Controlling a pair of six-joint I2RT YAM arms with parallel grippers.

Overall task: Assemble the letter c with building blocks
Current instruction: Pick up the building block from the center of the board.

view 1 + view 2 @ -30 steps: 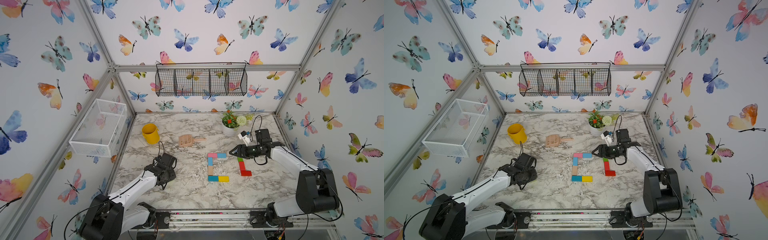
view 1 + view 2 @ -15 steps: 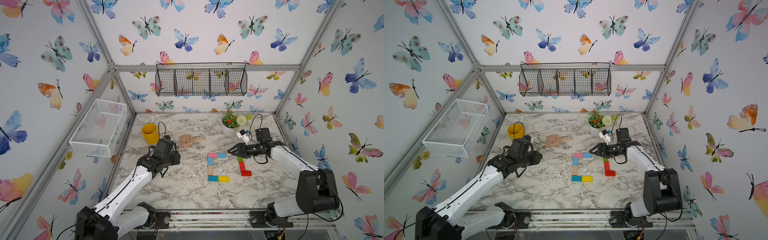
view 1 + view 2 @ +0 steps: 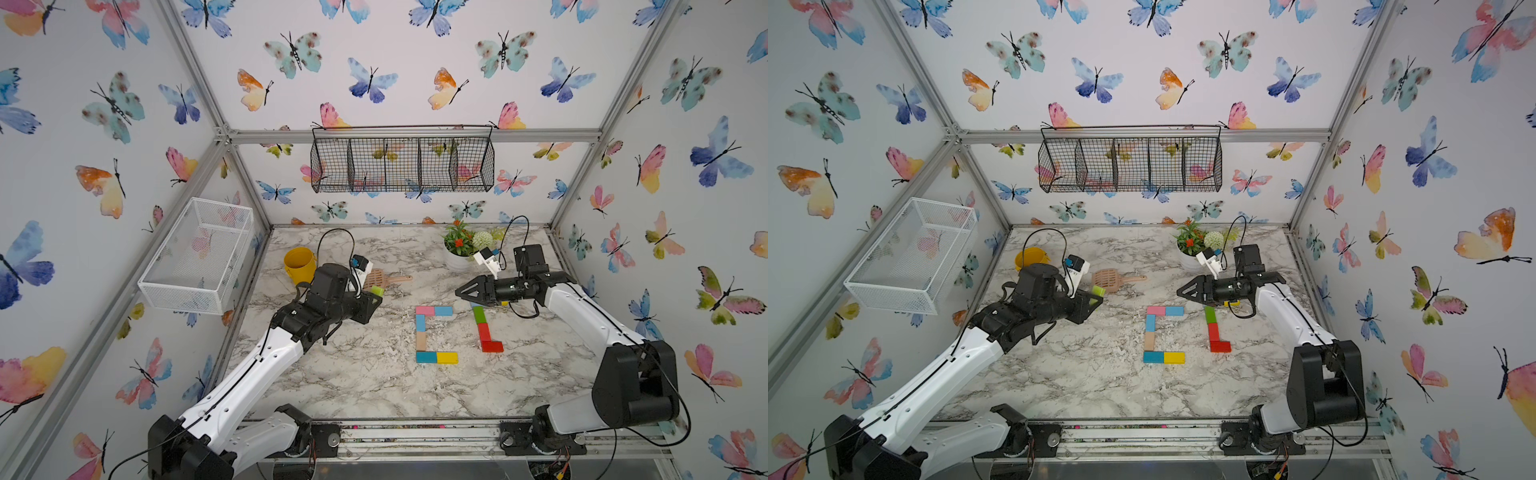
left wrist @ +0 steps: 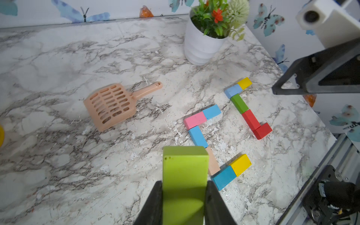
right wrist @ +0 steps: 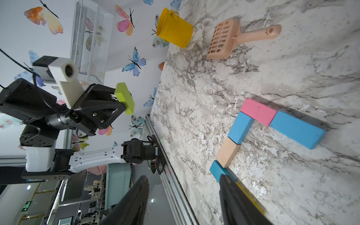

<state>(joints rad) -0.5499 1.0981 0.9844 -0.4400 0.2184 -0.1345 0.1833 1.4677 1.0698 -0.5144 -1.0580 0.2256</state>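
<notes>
The left gripper (image 4: 184, 184) pinches a lime-green block (image 4: 185, 171) between both fingers, aloft at 10 o'clock over the table (image 3: 365, 386). The block's near end is cut off in the wrist view. The right gripper (image 3: 459, 292), fingers spread and empty, hovers at 2 o'clock and hides the top of the green-and-red row (image 3: 483, 330) in both top views. The six-block C (image 3: 422, 332) lies mid-table, with open marble toward 6 o'clock. The scoop (image 3: 395, 279) is partly hidden behind the left wrist. The exit sign (image 5: 26, 206) has characters too small to read.
</notes>
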